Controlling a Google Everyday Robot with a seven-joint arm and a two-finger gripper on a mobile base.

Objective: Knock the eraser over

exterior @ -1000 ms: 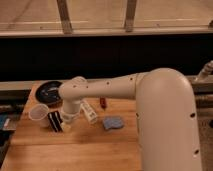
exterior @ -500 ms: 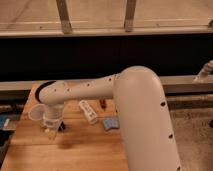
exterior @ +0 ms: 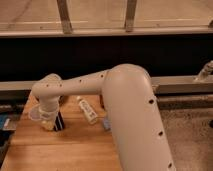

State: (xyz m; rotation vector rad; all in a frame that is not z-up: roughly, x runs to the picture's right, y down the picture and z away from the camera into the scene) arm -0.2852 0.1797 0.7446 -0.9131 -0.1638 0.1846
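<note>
Arm (exterior: 125, 100) fills centre and right of frame, reaching across to the lower left over the wooden surface (exterior: 60, 150). Tool (exterior: 48, 122) is down at lower left, tip visible; can't tell its state. White tube (exterior: 87, 110) lies mid-frame, apart. Eraser (exterior: 59, 121) stands upright just right of the tool, touching or nearly. Looks like final approach; next move calls for a short sideways push rightward to tip it.
</note>
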